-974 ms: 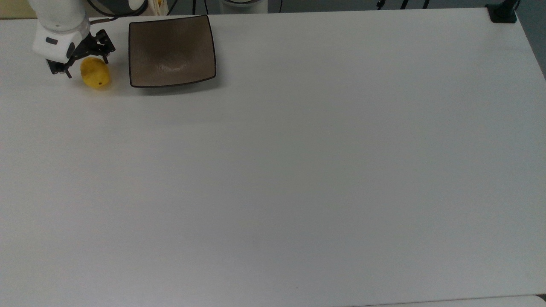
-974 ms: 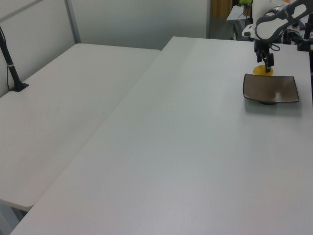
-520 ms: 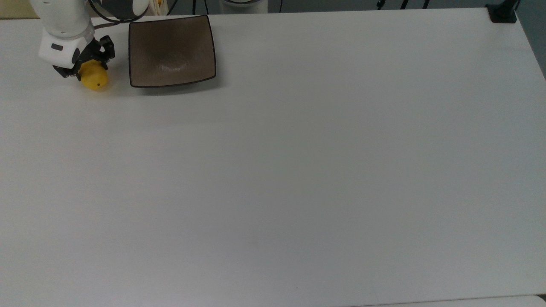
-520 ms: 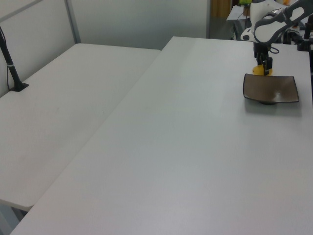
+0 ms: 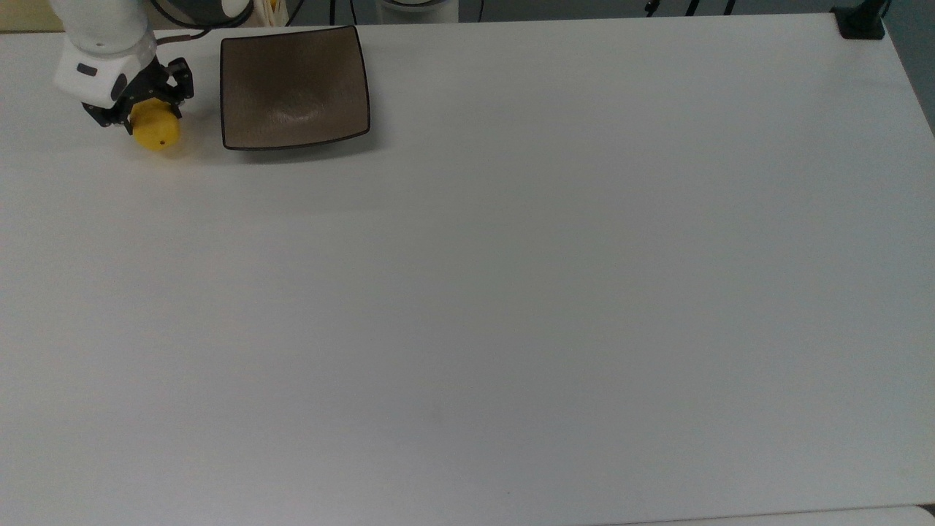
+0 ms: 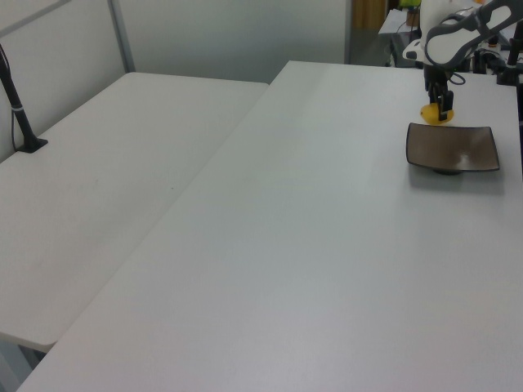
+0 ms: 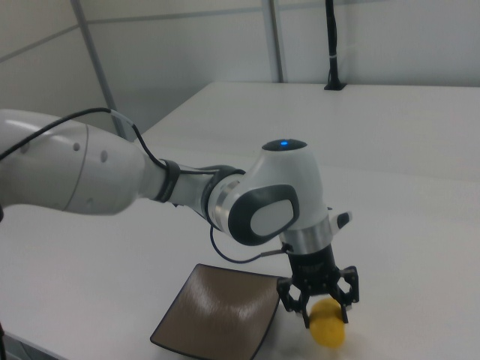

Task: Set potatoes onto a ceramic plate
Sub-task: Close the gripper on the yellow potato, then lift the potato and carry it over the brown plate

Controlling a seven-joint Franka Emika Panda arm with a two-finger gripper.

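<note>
in the upper left of the top view the pincer (image 5: 150, 109) is closed on the potatoes (image 5: 156, 130), a single small yellow lump with a dark spot, the dark fingers pinching its upper part while most of the body hangs out below them. in the right view, near the bottom of the frame, the potatoes (image 7: 328, 325) sit between the finger tips (image 7: 321, 307), and whether the lump is clear of the tabletop (image 5: 511, 292) or just touching it i cannot tell. the ceramic plate (image 5: 295, 86) lies just beside it toward the top view's right, apart from it, with nothing in its dip.

the main risk, as i judge it, is the grip itself: a rounded, smooth lump held high on its body can squirt or rotate out of the fingers, and it would then roll across the bare tabletop. a second risk is height: if the lump is carried sideways while low, it or a finger could catch the plate's raised dark rim (image 6: 451, 126) and shove or tip the dish. a release from too high, or near the curved edge rather than over the middle, could let the potatoes bounce or roll back off.
</note>
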